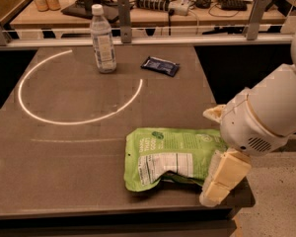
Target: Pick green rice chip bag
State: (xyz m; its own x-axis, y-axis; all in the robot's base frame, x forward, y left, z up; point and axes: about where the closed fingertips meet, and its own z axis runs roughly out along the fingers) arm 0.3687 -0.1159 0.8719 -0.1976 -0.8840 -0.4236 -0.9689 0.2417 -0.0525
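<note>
Lying flat on the table point(64, 181) by its near-right corner: bag point(172, 154), long axis running left-right, label panel facing up at the near-left end. Straddling the bag's right end: gripper point(210, 157), spread wide, clasping nothing. Standing capped at the far side: bottle point(103, 38), contents unclear. Lying right of it: packet point(160, 65).

Table point(64, 172) with bottle point(103, 38), blue packet point(160, 65), green bag point(172, 154); gripper point(219, 181) at bag.

One water bottle point(103, 38), one packet point(160, 65), one bag point(170, 154), one claw point(210, 157) alongside
</note>
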